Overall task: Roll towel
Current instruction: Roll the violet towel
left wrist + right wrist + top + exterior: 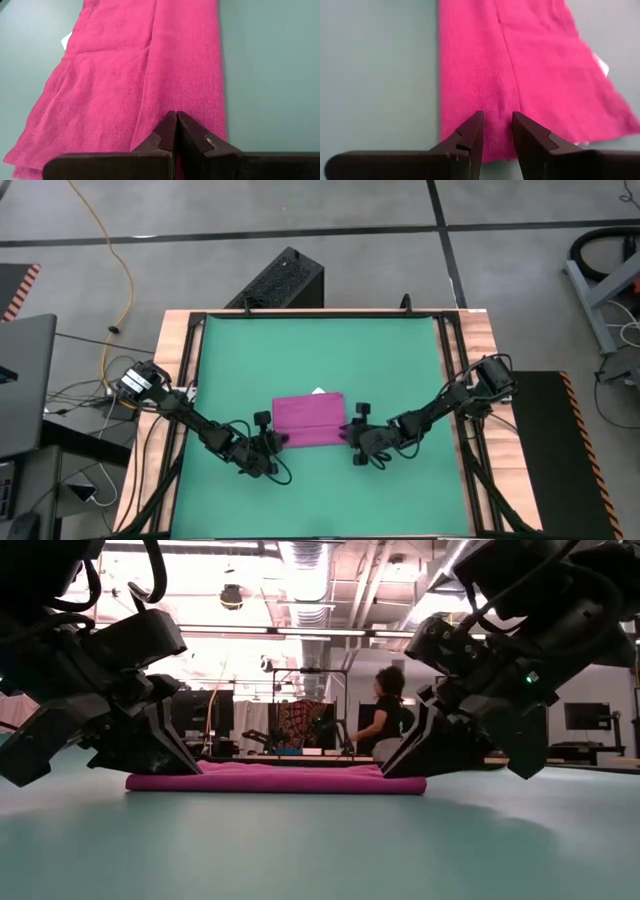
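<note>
The magenta towel (308,422) lies folded flat on the green mat (300,350), and its white tag (320,392) pokes out at its far edge. It is a low flat strip in the low view (275,780). My left gripper (274,442) is down at the towel's left end with its fingers shut (176,117). My right gripper (351,436) is down at the towel's right end. Its fingers are a little open (498,117) and stand over the cloth on either side of a fold line (507,75). My left gripper has its shut fingertips on the towel's top, near the left end and beside a fold line (148,112). It comes slanting down from the table's left. Any cloth between the tips is hidden by the fingers. The towel lies flat on the mat. My right gripper's tips are low over the towel's right end; I cannot tell whether they touch it.
The mat covers the table inside a dark frame with wooden borders (480,350). A black box (285,280) stands beyond the far edge and a laptop (20,380) lies off to the left. A person (385,710) stands far behind the table.
</note>
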{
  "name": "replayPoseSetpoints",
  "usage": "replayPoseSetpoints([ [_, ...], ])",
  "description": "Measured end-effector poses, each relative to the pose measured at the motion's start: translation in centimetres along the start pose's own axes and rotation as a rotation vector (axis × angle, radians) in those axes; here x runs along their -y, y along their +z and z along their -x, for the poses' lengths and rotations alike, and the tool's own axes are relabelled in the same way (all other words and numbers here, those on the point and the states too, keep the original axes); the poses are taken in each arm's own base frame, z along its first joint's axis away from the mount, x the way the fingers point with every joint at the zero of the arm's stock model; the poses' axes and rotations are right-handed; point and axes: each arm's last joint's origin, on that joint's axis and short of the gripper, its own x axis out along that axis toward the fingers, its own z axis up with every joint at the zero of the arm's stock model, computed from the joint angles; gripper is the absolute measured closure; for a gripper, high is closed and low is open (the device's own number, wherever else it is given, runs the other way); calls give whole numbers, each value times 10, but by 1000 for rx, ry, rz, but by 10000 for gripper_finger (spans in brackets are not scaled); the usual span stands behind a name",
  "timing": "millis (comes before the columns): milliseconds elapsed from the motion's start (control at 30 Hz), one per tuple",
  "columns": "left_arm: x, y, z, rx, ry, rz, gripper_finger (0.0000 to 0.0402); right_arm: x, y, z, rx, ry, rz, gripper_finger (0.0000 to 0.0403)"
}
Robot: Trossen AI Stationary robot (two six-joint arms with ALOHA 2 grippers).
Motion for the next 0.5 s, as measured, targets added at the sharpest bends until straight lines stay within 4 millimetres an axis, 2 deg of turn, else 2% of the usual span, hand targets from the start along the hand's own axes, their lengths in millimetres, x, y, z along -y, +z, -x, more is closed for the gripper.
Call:
replayPoseSetpoints([
  [167,0,0,0,-3,-6,0,401,0,21,11,129,-20,77,265],
  [300,1,-1,0,-11,-23,-2,401,-5,35,22,231,59,94,236],
  [367,1,-1,0,-13,-28,-2,401,-10,36,25,248,99,111,213],
  [500,1,-1,0,-14,-28,-2,401,-17,24,20,182,126,152,163],
])
